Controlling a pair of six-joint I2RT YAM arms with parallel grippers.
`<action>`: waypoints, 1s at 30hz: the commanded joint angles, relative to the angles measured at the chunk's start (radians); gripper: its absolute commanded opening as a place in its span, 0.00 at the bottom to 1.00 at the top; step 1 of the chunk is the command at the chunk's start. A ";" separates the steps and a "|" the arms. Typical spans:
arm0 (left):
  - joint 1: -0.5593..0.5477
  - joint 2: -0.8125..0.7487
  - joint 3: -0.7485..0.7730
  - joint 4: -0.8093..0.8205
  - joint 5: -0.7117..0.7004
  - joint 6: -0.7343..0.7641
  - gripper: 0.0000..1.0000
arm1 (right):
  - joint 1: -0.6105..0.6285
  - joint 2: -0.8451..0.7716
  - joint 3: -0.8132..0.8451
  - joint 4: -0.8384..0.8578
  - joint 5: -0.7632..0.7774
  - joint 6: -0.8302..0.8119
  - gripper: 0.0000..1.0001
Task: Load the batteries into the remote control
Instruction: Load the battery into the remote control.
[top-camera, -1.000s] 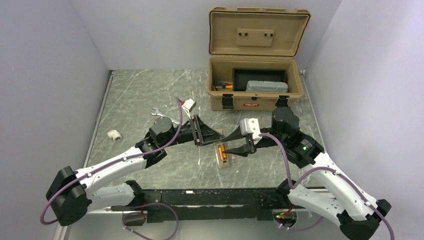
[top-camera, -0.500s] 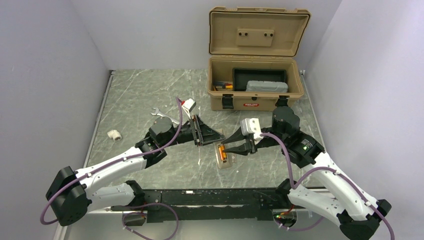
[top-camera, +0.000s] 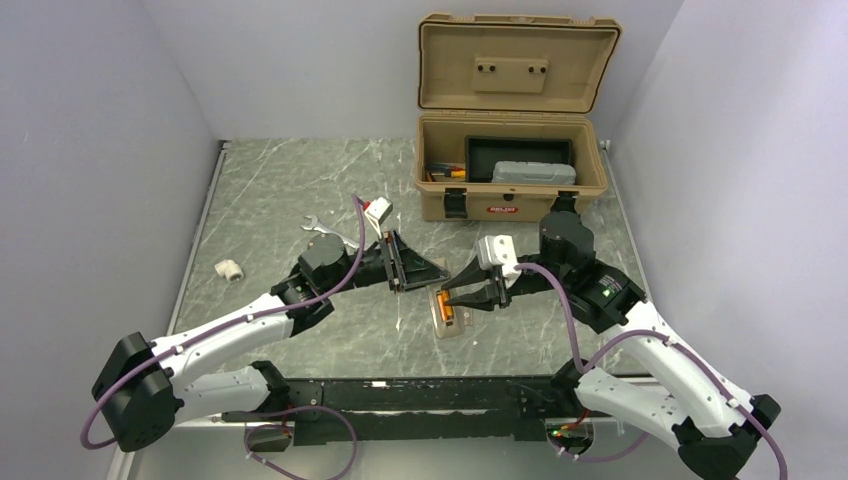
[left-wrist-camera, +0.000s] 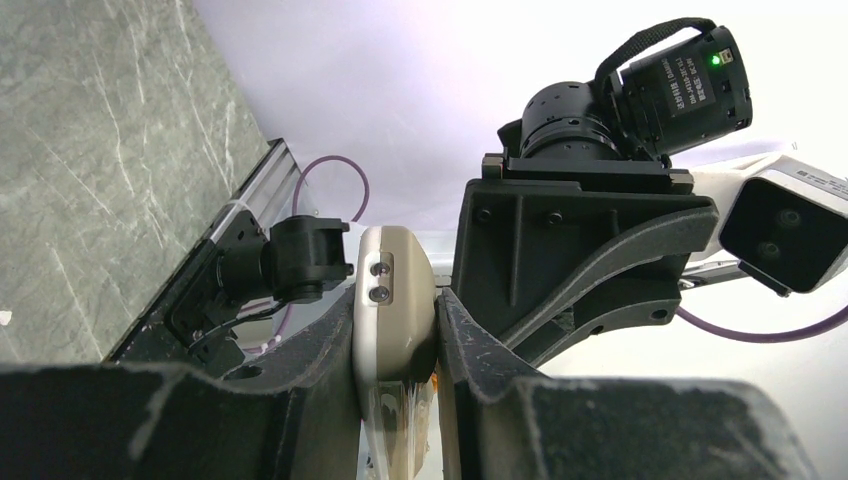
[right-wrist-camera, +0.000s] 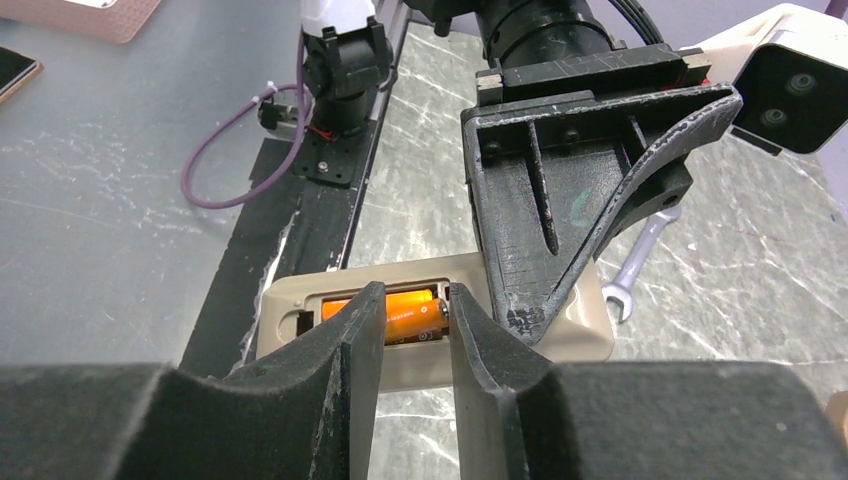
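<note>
The remote control is held grey-tan back up well above the table, its battery bay uncovered. Two orange batteries sit in the bay; in the right wrist view the batteries lie side by side, the nearer one slightly raised. My left gripper is shut on the remote's far end, which shows clamped between its fingers in the left wrist view. My right gripper hovers just over the bay with its jaws narrowly apart and nothing between them; in the top view the right gripper is above the batteries.
An open tan toolbox stands at the back right. A silver wrench lies behind the left arm and a small white fitting lies at the left. The black mounting rail runs along the near edge.
My right gripper has narrowed its jaws a little over the battery bay. The left gripper and the remote have not moved.
</note>
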 joint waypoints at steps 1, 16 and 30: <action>-0.001 0.007 0.039 0.072 0.023 -0.013 0.00 | 0.000 0.008 0.047 -0.012 -0.033 -0.029 0.32; -0.002 0.000 0.028 0.076 0.016 -0.017 0.00 | -0.001 0.027 0.062 -0.095 -0.050 -0.081 0.25; -0.001 0.001 0.022 0.091 0.017 -0.022 0.00 | -0.001 -0.009 0.022 -0.005 -0.003 -0.040 0.39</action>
